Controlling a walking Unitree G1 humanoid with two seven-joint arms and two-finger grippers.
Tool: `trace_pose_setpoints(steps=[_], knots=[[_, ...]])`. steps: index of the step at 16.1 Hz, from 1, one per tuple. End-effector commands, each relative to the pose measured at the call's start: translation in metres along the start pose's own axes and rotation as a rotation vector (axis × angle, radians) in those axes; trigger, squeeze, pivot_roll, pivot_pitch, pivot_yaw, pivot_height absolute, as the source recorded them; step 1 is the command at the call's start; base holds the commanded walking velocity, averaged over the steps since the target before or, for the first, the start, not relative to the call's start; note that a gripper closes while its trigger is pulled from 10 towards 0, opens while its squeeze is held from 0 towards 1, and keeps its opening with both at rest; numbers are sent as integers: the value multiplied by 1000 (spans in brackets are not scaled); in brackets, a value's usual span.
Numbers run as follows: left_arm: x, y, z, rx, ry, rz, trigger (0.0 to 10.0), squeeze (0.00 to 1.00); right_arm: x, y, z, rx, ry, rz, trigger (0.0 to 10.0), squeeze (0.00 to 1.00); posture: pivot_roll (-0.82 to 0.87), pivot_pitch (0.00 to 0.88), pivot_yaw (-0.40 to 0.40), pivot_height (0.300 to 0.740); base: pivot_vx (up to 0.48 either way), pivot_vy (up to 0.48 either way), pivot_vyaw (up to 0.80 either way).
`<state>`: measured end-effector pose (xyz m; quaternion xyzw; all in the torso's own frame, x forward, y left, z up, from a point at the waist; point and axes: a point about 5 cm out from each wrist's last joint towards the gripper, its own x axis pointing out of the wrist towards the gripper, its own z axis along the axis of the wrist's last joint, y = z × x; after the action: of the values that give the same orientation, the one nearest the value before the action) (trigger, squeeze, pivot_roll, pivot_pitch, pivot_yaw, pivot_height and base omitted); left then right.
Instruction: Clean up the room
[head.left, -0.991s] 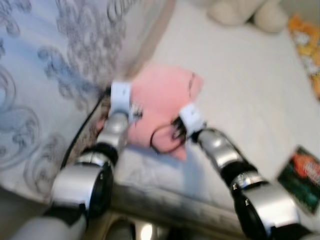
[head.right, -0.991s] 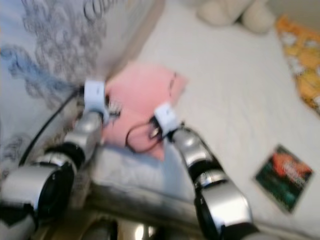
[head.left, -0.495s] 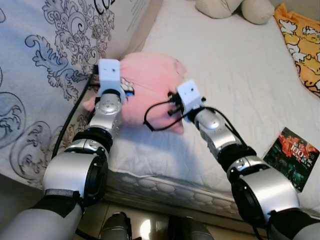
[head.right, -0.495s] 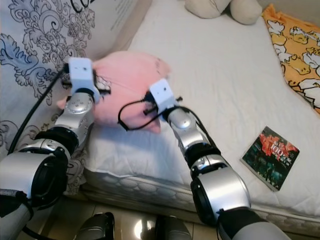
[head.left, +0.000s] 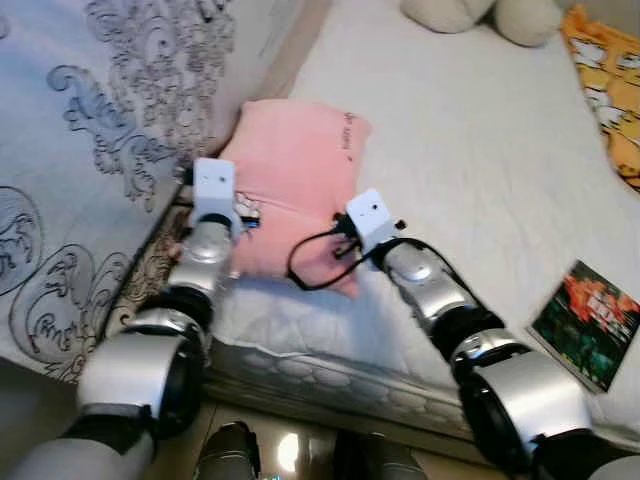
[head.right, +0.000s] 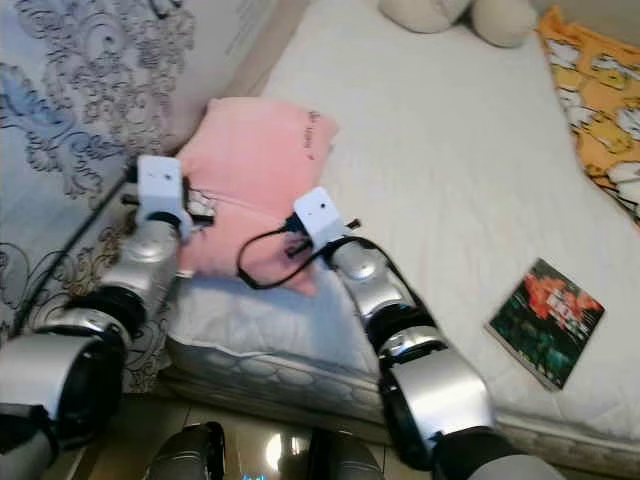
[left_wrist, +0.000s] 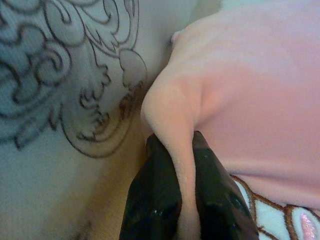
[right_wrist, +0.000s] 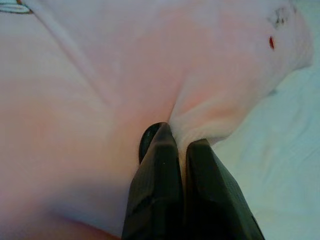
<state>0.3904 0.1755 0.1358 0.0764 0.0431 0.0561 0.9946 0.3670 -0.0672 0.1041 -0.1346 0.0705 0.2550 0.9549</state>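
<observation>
Both end effectors are clamped on the pink plush pillow. Seen from its own wrist camera, the left end effector has its two black fingers pinching a fold of pink fabric at the pillow's edge, beside the patterned white sheet. The right end effector likewise squeezes a ridge of pink plush between its fingers, close to where the pillow meets the white mattress cover.

The pillow lies at the left edge of the bed, near the front left corner, flat on the white mattress and touching the draped cloth with grey scrollwork that hangs along that side. A small dark mark shows near the pillow's far corner. The left arm reaches in at the pillow's near left edge, the right arm at its near right edge, with a black cable looping from the right wrist.

Further out, a book with a red and green cover lies near the bed's front right edge, well apart from the pillow. A cream plush toy sits at the far edge, and a yellow patterned cloth covers the far right corner.
</observation>
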Motion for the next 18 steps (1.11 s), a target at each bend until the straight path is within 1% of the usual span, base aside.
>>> trace_pose_setpoints(steps=[1, 2, 3, 5, 6, 8, 9, 10, 11, 12, 13, 14, 15, 16, 17, 18], knots=[[7, 39, 18, -9, -31, 117, 10000, 0, -17, -16, -40, 123, 155, -97, 10000, 0, 100, 202, -118, 740, 0, 0, 0], [10, 39, 30, 43, -67, 98, 10000, 0, -16, -12, -40, 211, 149, -104, 10000, 0, 100, 197, -116, 740, 0, 0, 0], [11, 40, 37, 75, -91, 82, 10000, 0, -14, -10, -39, 276, 138, -113, 10000, 0, 99, 190, -110, 740, 0, 0, 0], [13, 40, 43, 83, -104, 75, 10000, 0, -12, -6, -37, 290, 129, -102, 10000, 0, 98, 184, -106, 740, 0, 0, 0], [13, 37, 44, 122, -110, 54, 10000, 0, -12, -2, -38, 322, 133, -99, 10000, 0, 94, 179, -106, 740, 0, 0, 0], [12, 35, 39, 135, -96, 47, 10000, 0, -12, 5, -41, 321, 149, -81, 10000, 0, 95, 173, -108, 740, 0, 0, 0], [12, 35, 39, 155, -102, 51, 10000, 322, -11, 10, -41, 326, 152, -65, 10000, 0, 90, 173, -108, 740, 0, 0, 0], [12, 35, 40, 175, -108, 53, 10000, 529, -10, 13, -41, 334, 152, -55, 10000, 0, 97, 167, -110, 740, 0, 0, 0], [12, 34, 42, 187, -111, 50, 10000, 1000, -9, 17, -41, 345, 145, -49, 10000, 980, 107, 161, -109, 740, 0, 0, 0], [13, 35, 45, 195, -117, 48, 10000, 1000, -9, 22, -40, 348, 140, -39, 10000, 1000, 114, 149, -108, 740, 0, 0, 0], [13, 37, 47, 194, -122, 52, 10000, 1000, -8, 24, -38, 382, 128, -40, 10000, 1000, 124, 130, -104, 740, 0, 0, 0], [13, 38, 48, 193, -125, 55, 10000, 1000, -7, 25, -37, 394, 116, -45, 10000, 1000, 134, 116, -100, 740, 0, 0, 0], [13, 37, 45, 173, -118, 56, 10000, 1000, -6, 26, -35, 432, 97, -66, 10000, 1000, 149, 87, -98, 740, 0, 0, 0], [10, 31, 35, 224, -106, 25, 10000, 1000, -7, 28, -35, 409, 82, -88, 10000, 1000, 157, 46, -92, 740, 0, 0, 0], [8, 29, 29, 246, -101, 15, 10000, 1000, -8, 30, -36, 404, 64, -111, 10000, 1000, 159, 22, -89, 740, 0, 0, 0], [7, 30, 30, 267, -132, 16, 10000, 1000, -10, 34, -37, 427, 35, -124, 10000, 1000, 161, 0, -87, 740, 0, 0, 0]])
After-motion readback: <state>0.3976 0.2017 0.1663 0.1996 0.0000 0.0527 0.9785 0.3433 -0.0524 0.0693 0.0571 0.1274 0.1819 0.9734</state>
